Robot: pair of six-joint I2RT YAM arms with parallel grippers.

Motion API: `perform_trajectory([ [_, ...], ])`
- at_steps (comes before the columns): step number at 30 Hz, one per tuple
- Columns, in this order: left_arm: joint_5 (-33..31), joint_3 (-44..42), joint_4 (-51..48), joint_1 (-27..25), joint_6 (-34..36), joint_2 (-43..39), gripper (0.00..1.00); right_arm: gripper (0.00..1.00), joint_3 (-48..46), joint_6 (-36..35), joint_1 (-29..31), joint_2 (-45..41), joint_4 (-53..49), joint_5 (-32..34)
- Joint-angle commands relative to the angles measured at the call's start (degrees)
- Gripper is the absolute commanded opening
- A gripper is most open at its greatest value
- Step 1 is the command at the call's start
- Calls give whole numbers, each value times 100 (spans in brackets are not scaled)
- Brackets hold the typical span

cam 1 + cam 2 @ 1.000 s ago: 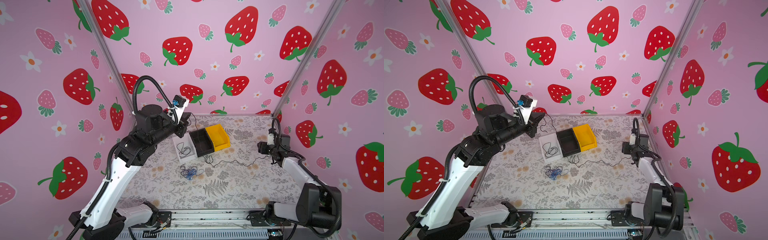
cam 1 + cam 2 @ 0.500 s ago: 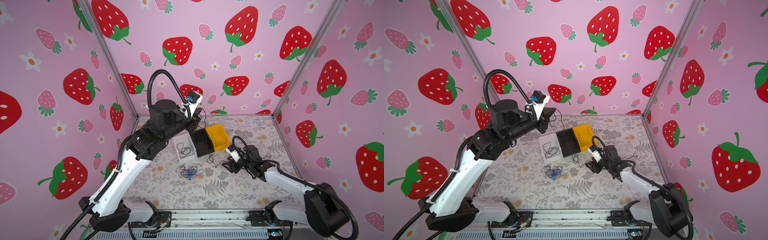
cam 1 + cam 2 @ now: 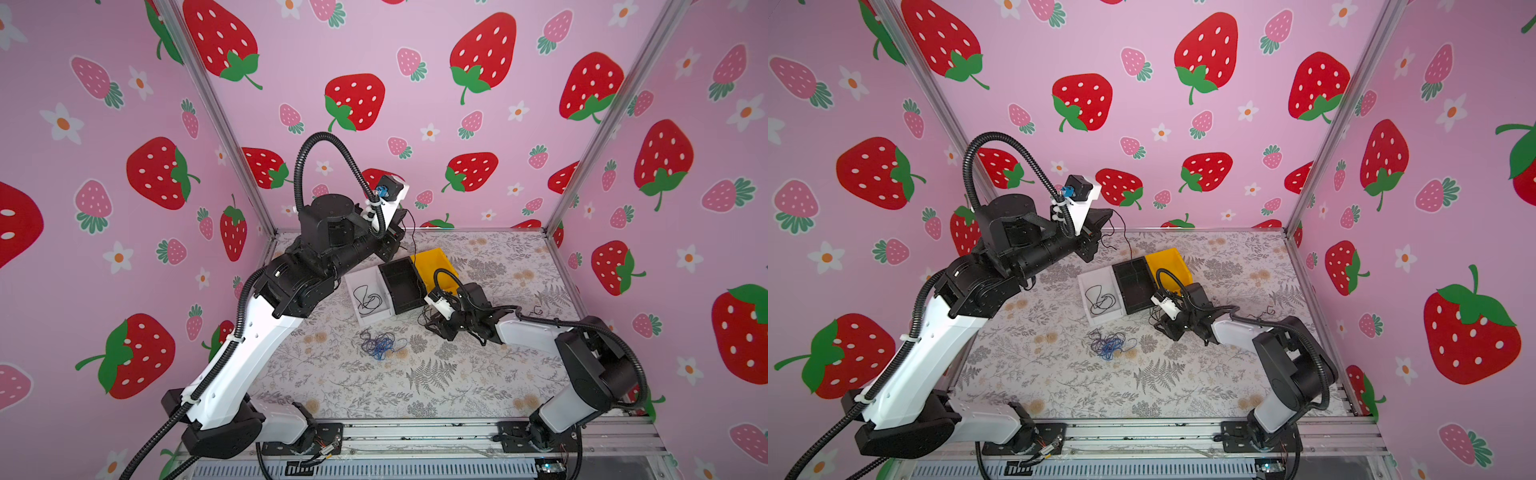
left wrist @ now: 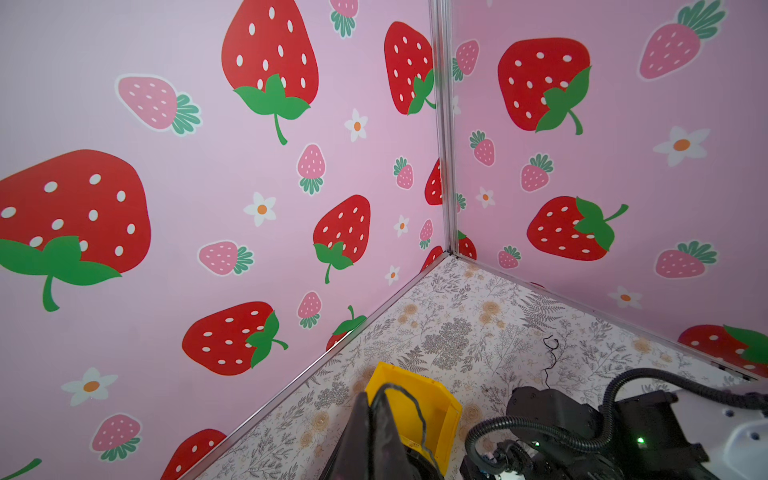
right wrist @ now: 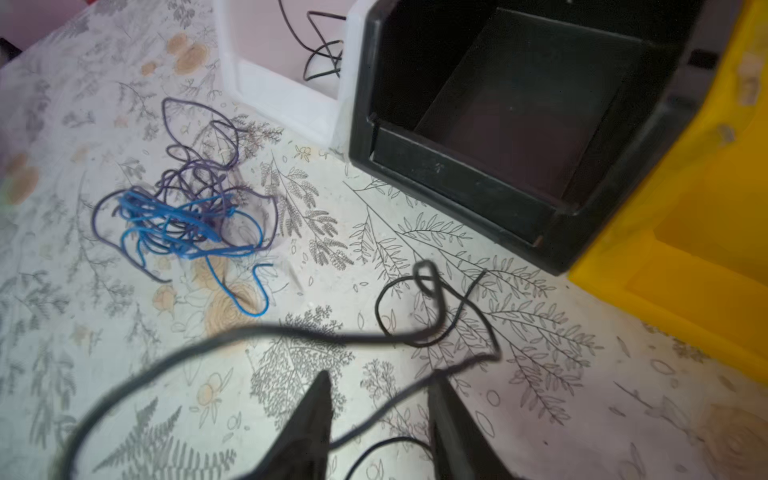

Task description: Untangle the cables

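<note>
Slack shows in the black cable (image 5: 291, 330); the right gripper (image 5: 380, 380), out at the right edge of the table (image 3: 478, 374) a second ago, has swung in to just before the black bin (image 3: 401, 286); its fingers stand apart with the cable running between them, not yet pinched; the left gripper (image 4: 374, 399) has risen near the yellow bin (image 4: 415, 395), fingers pressed together on what seems the same cable's upper end; the blue and purple tangle (image 3: 378, 345) lies untouched near the white bin (image 3: 376, 318), which holds a black wire (image 3: 365, 301); I judge a regrip closer in is under way, so this cable can be gathered; the tangle remains to be done.
</note>
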Motion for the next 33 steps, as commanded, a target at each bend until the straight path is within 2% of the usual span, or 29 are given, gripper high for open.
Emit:
perform_trajectory([
  [1, -240, 342, 22, -24, 232, -48, 0, 12, 142, -153, 2, 78, -357, 419],
  [3, -413, 458, -123, -16, 380, -68, 0, 3, -17, -136, -66, -129, -323, 765],
  [5, -557, 581, -270, 36, 502, -104, 0, 0, -160, -4, -315, -382, -291, 1007],
  [9, -655, 696, -447, 189, 595, -223, 0, 0, -159, 120, -1029, -623, -585, 1192],
  [14, -700, 670, -523, 445, 602, -387, 0, 0, 114, -13, -1943, -489, -1124, 1343],
  [23, -649, 731, -563, 599, 605, -452, 0, 0, 595, 27, -2828, 209, -1445, 1776],
  [33, -605, 833, -601, 616, 629, -413, 0, 0, 1116, 40, -3293, 779, -1709, 2149],
])
